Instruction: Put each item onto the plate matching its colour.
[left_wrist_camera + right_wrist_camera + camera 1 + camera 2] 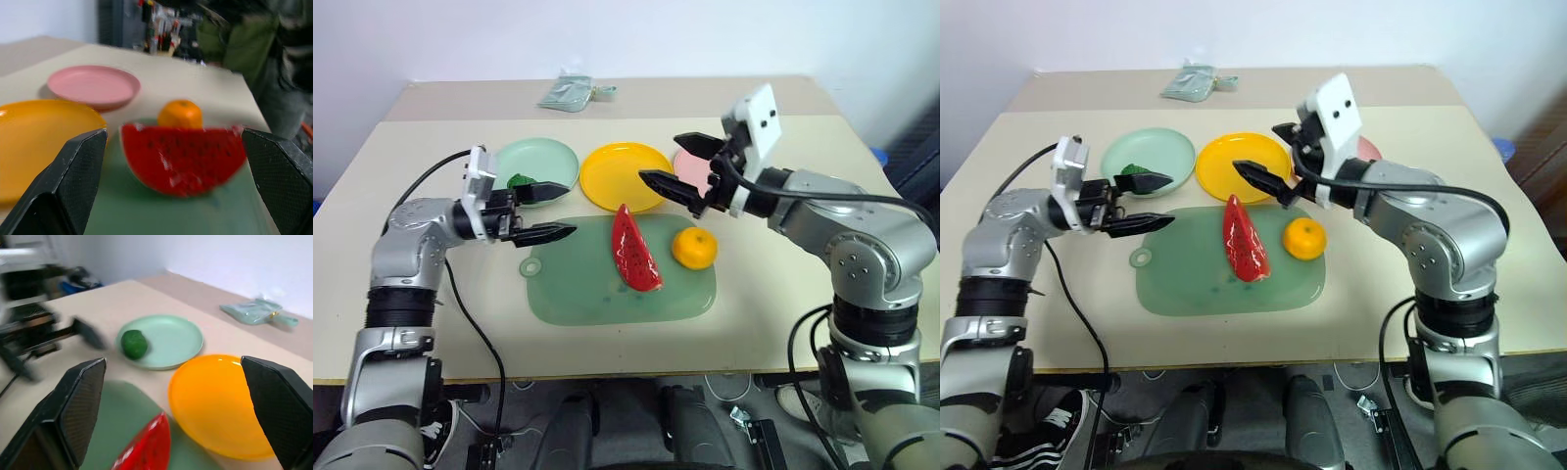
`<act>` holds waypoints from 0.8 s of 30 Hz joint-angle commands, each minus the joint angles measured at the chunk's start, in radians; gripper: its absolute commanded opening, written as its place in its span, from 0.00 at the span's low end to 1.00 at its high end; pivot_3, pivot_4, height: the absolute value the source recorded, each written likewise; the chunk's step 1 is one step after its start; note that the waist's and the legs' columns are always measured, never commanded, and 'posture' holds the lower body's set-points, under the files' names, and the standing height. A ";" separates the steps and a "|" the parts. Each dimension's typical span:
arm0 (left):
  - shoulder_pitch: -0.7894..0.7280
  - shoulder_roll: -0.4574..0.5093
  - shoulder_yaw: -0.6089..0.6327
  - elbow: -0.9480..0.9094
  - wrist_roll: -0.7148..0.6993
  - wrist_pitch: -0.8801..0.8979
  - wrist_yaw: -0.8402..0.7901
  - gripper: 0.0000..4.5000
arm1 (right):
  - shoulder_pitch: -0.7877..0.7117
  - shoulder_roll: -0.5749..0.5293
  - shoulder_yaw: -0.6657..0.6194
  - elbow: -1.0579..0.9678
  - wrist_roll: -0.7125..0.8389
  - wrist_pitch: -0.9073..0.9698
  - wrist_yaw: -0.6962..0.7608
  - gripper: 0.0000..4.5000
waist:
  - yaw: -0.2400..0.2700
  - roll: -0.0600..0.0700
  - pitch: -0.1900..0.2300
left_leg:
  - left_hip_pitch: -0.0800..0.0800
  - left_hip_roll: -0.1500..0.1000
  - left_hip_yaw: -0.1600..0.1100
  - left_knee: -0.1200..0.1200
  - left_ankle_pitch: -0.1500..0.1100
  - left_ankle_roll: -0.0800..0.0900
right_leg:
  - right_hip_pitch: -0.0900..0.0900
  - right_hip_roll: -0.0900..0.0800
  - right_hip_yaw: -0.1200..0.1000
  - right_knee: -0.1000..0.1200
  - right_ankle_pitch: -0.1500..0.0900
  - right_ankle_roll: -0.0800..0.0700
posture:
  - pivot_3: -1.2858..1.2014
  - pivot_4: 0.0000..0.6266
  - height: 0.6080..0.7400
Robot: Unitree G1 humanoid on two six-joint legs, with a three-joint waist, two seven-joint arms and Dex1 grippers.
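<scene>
Hovering with left gripper [551, 211] and right gripper [677, 163] both spread wide, empty; green ball [134, 343] sitting at seven o'clock on mint plate [173, 339].

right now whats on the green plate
A dark green ball sits on the green plate, near its rim. The left gripper covers part of the plate in the head views; in the right wrist view the rest of the plate is bare.
</scene>
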 commanded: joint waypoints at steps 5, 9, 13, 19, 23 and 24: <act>0.056 0.042 0.032 -0.069 -0.030 -0.021 -0.036 1.00 | -0.188 0.137 -0.030 0.006 -0.054 0.384 -0.203 1.00 | 0.015 0.000 0.000 | -0.001 0.000 0.000 0.000 0.000 0.000 | -0.001 0.000 0.000 0.000 0.000 0.000 | 0.52 0.24 1.00; 0.054 0.028 0.022 -0.056 -0.017 -0.051 -0.027 1.00 | -0.203 0.131 -0.018 0.058 -0.001 0.445 -0.168 1.00 | 0.016 0.000 0.000 | -0.001 -0.001 0.000 0.001 0.000 0.000 | 0.000 -0.001 0.000 -0.001 0.000 0.000 | 0.52 0.24 1.00; 0.036 0.011 0.010 -0.033 -0.010 -0.069 -0.018 1.00 | -0.214 0.052 0.035 0.188 0.188 0.445 -0.154 1.00 | 0.009 0.000 0.000 | -0.001 -0.001 0.000 0.000 0.000 0.000 | 0.000 0.000 0.000 0.000 0.000 0.000 | 0.52 0.24 1.00; 0.046 -0.005 0.008 -0.042 -0.015 -0.069 -0.014 1.00 | -0.258 0.000 0.112 0.361 0.439 0.445 -0.291 1.00 | -0.009 0.000 0.000 | -0.001 0.000 0.000 -0.001 0.000 0.000 | -0.001 0.000 0.000 0.000 0.000 0.000 | 0.52 0.24 1.00; 0.049 0.003 0.008 -0.030 -0.007 -0.076 -0.020 1.00 | -0.288 -0.024 0.167 0.427 0.577 0.445 -0.382 1.00 | -0.014 0.000 0.000 | -0.001 0.000 0.000 -0.001 0.000 0.000 | -0.001 0.000 0.000 0.000 0.000 0.000 | 0.52 0.24 1.00; 0.047 0.002 0.008 -0.029 -0.006 -0.076 -0.019 1.00 | -0.287 -0.025 0.177 0.431 0.598 0.445 -0.409 1.00 | -0.014 0.000 0.000 | -0.001 0.000 0.000 -0.001 0.000 0.000 | -0.001 0.000 0.000 0.000 0.000 0.000 | 0.52 0.24 1.00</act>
